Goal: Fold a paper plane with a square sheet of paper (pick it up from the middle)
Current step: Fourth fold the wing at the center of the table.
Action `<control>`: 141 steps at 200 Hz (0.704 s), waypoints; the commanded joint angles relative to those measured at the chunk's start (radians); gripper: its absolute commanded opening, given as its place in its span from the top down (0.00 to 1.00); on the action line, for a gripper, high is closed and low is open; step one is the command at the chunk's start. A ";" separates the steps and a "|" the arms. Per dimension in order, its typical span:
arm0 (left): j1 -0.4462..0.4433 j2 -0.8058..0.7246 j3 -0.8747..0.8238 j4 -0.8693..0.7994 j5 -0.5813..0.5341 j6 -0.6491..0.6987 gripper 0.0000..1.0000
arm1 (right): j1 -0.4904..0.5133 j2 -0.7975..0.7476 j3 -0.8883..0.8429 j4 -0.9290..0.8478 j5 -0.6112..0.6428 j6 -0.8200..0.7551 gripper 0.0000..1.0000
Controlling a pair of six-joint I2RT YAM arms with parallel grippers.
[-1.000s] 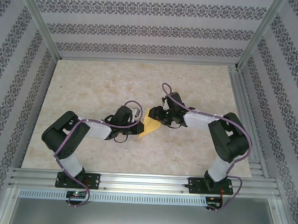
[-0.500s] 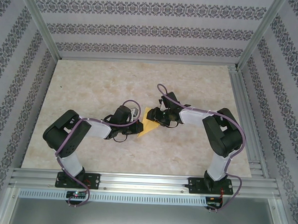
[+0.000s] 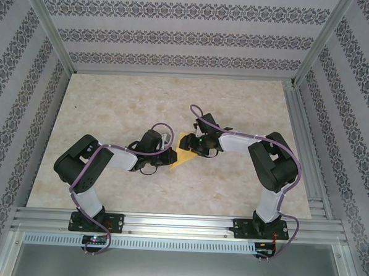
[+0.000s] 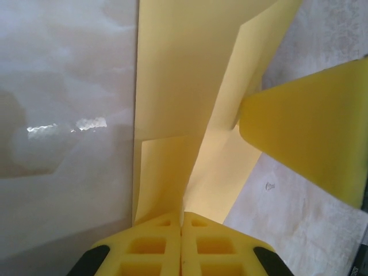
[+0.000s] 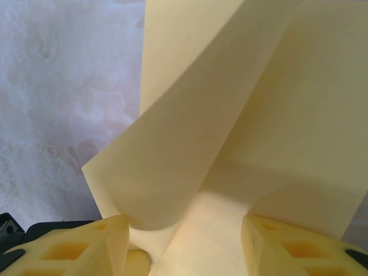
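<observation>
L gripper point(image 4: 181, 221) pressed together, pinching near edge of creased square sheet of paper point(image 4: 172, 86) stretching ahead of it, prob anchoring it on desk point(image 4: 57, 86) while R gripper point(image 5: 184, 230), spread, straddles raised flap opposite, not clamped yet.

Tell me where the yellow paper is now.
Top view, centre: the yellow paper is pinched in the left claw, with the right claw open around it.

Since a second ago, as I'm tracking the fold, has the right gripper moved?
Yes: the right gripper has lowered a little, toward the table.
</observation>
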 commanded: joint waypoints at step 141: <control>0.043 -0.021 -0.056 0.093 0.017 -0.060 0.93 | 0.001 0.047 0.019 -0.053 0.064 -0.039 0.44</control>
